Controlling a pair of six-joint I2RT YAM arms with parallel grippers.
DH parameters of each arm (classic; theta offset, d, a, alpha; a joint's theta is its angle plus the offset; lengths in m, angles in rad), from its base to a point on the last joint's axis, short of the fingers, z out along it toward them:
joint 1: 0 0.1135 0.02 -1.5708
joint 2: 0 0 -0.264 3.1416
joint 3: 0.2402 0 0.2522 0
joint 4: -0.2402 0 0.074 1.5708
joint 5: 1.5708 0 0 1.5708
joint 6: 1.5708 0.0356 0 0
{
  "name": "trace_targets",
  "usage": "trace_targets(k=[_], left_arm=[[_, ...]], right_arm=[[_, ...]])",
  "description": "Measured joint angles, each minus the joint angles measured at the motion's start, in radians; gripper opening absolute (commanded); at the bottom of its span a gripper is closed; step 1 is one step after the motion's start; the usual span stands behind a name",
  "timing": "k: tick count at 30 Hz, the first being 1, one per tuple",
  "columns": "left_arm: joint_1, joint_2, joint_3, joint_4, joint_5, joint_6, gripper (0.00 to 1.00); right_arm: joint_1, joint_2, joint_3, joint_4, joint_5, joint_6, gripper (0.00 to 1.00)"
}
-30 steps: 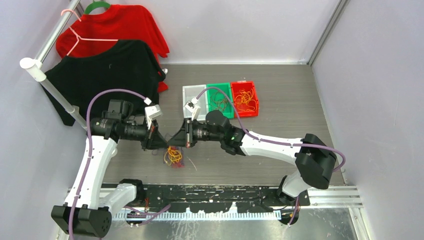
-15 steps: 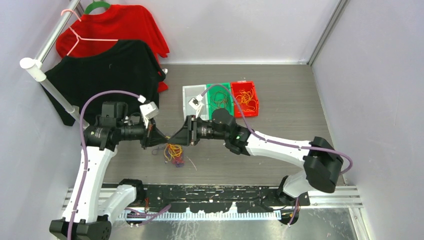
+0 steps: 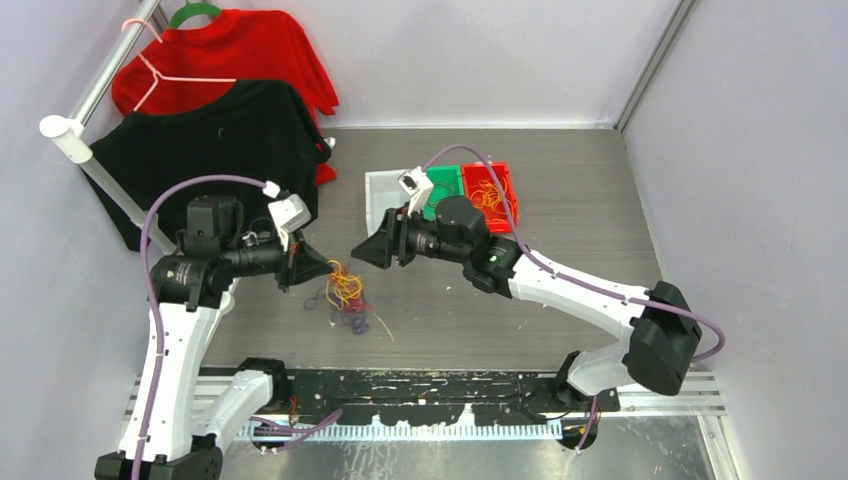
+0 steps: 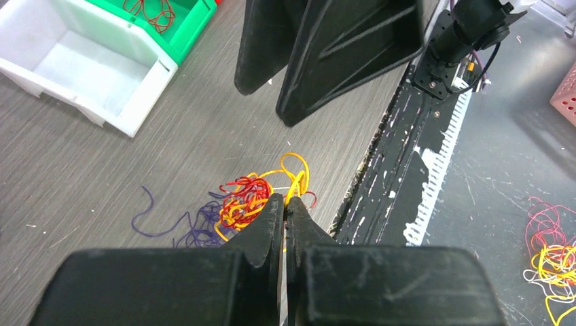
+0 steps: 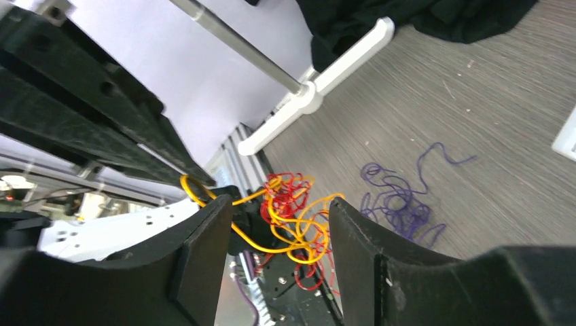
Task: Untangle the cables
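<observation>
L gripper point(image 4: 285, 202) is seen pressed fully together; an orange strand of the cables point(image 4: 248, 200) is pinched at its tips, w/ a loop standing out just past them; the rest of the orange-and-red tangle is bunched directly under and just ahead of those tips; whether it touches the table point(image 4: 81, 176) can't be told; loose purple strands point(image 4: 197, 231) are spread flat on the wood beside the tangle, on the side toward the bins.

R gripper point(image 5: 280, 202) is held w/ its fingers parted to a medium gap; nothing is gripped btwn them; the orange-and-red tangle is framed in that gap but lies beyond the tips, apart from both fingers; the purple strands are seen past one finger, lying on the table.

The 2 grippers are pointed at each other tip to tip, near but not touching; the tangle is hung btwn and below them, closer to L tips.

Ahead of L gripper, off to one side of R gripper's fingers, a white bin point(image 4: 88, 64) is set on the table; a green bin point(image 4: 190, 30) is butted against it, w/ red-brown strands inside; a red bin point(image 3: 489, 166) w/ orange strands is placed on the green one's far side.

Behind L gripper's wrist, a black shirt point(image 3: 210, 140) and a red shirt point(image 3: 240, 50) are hung on a rail.
</observation>
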Motion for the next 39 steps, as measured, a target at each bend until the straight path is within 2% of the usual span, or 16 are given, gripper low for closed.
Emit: trace_targets(k=[6,12,24,32,39], left_arm=[[-0.003,0.004,0.013,-0.001,0.001,0.000,0.00],[-0.006,0.008,0.024,-0.001,0.008,0.000,0.00],[-0.009,0.014,0.036,-0.018,0.043,-0.012,0.00],[-0.013,0.039,0.102,-0.026,0.117,-0.052,0.00],[-0.016,0.047,0.150,-0.026,0.163,-0.112,0.00]], right_arm=[[0.066,0.069,0.035,-0.066,0.057,-0.094,0.62],[0.154,0.113,0.037,-0.052,0.067,-0.158,0.64],[0.184,0.158,0.066,0.023,0.229,-0.248,0.60],[0.189,0.224,0.070,0.174,0.301,-0.267,0.56],[0.189,0.289,-0.017,0.322,0.327,-0.223,0.57]])
